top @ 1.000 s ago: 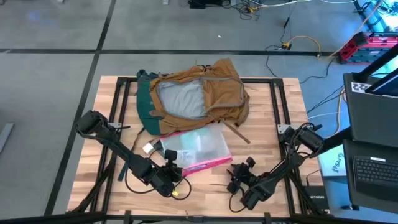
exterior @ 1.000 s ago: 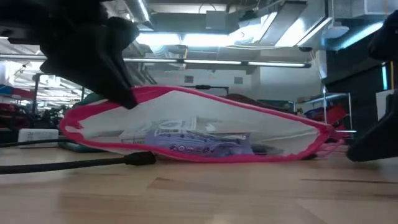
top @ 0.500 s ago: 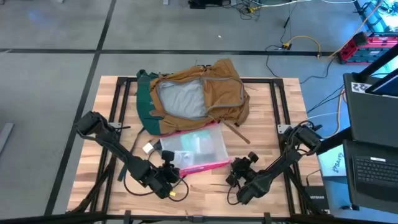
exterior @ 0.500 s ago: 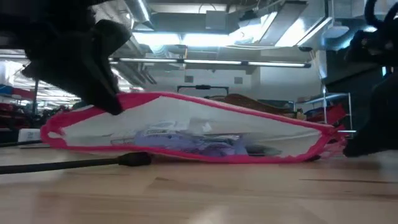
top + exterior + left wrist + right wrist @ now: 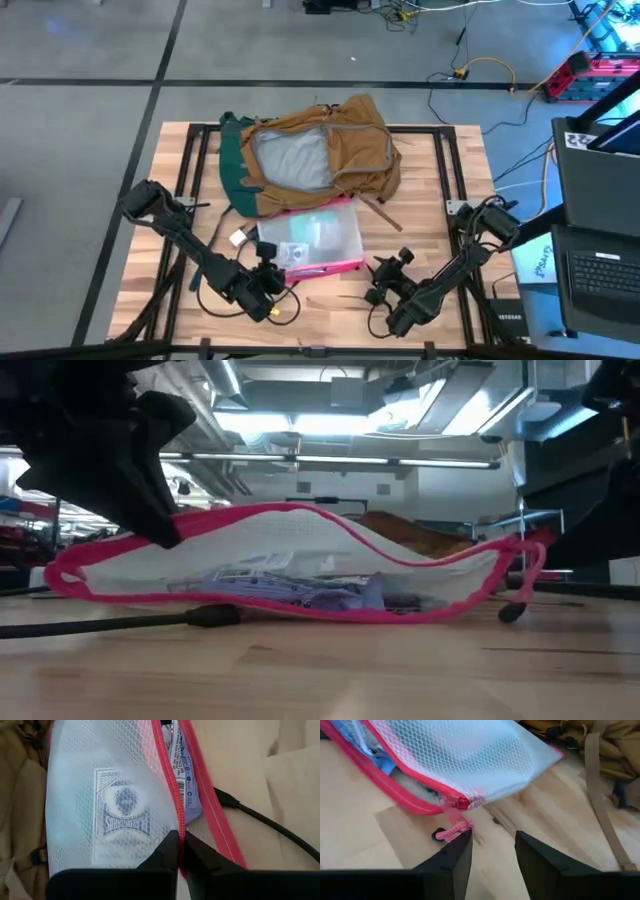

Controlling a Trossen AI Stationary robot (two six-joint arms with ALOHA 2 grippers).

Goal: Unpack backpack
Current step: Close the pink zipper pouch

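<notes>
Wooden slats of the table [image 5: 440, 180] lay under 2 arms. At upper centre sat the soft tan backpack [image 5: 330, 150], open, with a mesh pouch [image 5: 310, 240] just below. Left gripper [image 5: 181, 851] pinched its pink zip edge; right gripper [image 5: 492, 851] stood parted beside the pull tab [image 5: 451, 831].

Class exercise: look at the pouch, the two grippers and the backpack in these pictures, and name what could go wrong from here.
1. The left gripper pinches only the pouch's pink zip edge; that thin grip might slip.
2. The right gripper is open beside the pink zip pull and could miss so small a tab.
3. The pouch lies against the backpack, so dragging it may snag the loose strap.
</notes>
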